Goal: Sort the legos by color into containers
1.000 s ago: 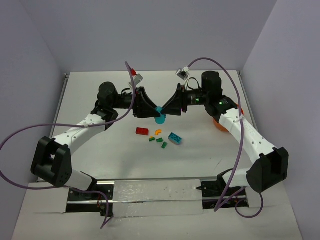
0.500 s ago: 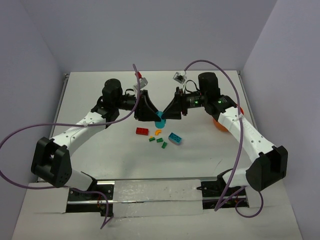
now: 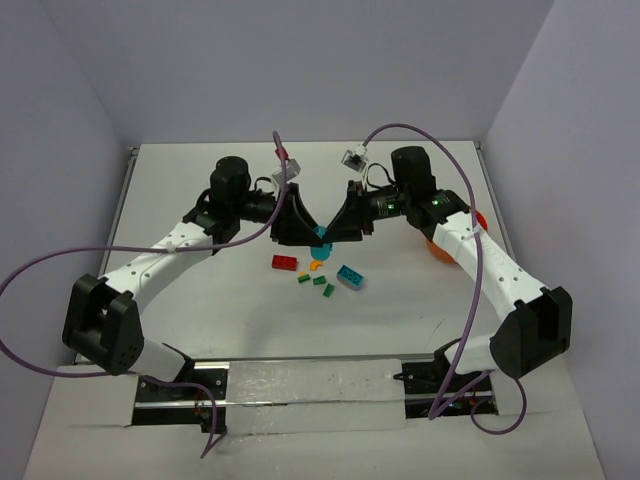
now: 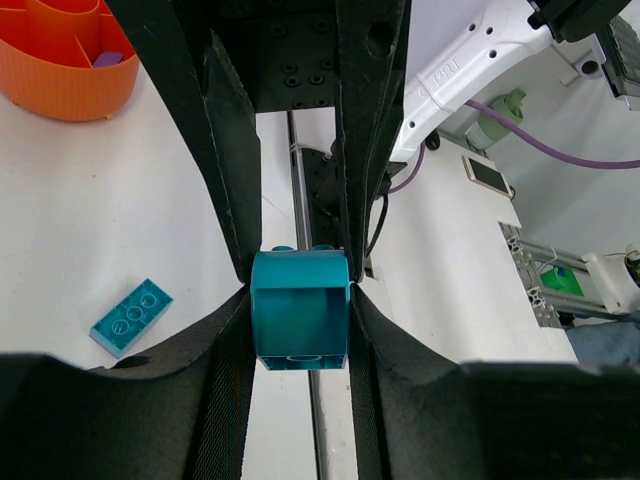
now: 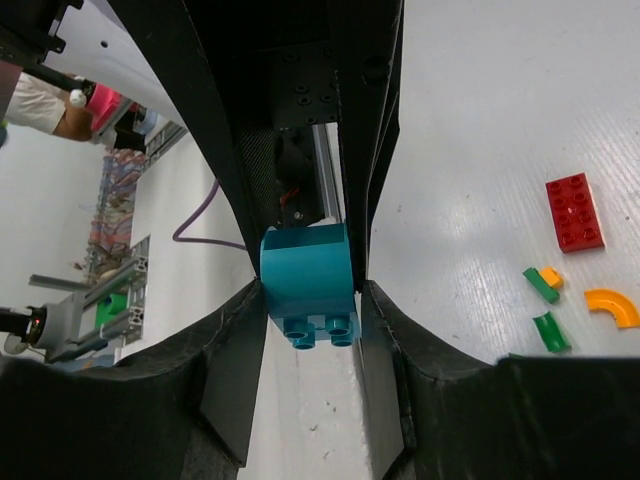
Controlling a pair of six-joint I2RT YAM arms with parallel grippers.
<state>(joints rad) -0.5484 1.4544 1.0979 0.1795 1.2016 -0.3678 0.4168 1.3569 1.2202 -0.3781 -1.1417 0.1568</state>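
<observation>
Table point(image 3: 400, 310): white top; both arms reach to its mid-far part.
L arm point(image 3: 165, 250): stretches in from near-left, wrist pointing right.
R arm point(image 3: 480, 260): comes in from near-right, wrist pointing left.
L gripper point(image 3: 312, 232): tip-to-tip w/ R gripper; closed onto teal block point(image 4: 300, 310), which sits betw. its two fingers at the tips.
R gripper point(image 3: 333, 230): also clamped on the same block; in its wrist view the block point(image 5: 308, 285) is pinched betw. both fingers, studs facing the cam.
Bowl point(image 3: 438, 248): orange, w/ dividers, on table's right side, partly behind R arm, well apart from grippers; purple piece point(image 4: 108, 60) in one compartment.
Teal block, top view point(image 3: 319, 234): off the table, right where both grippers meet.
Teal flat brick point(image 3: 350, 277): loose on table, near side of grippers.
Red brick point(image 3: 284, 262): loose, left of the cluster.
Orange curved piece point(image 3: 315, 266): just beside red brick.
Green bits point(image 3: 320, 281): small, betw. red brick and teal flat brick.
</observation>
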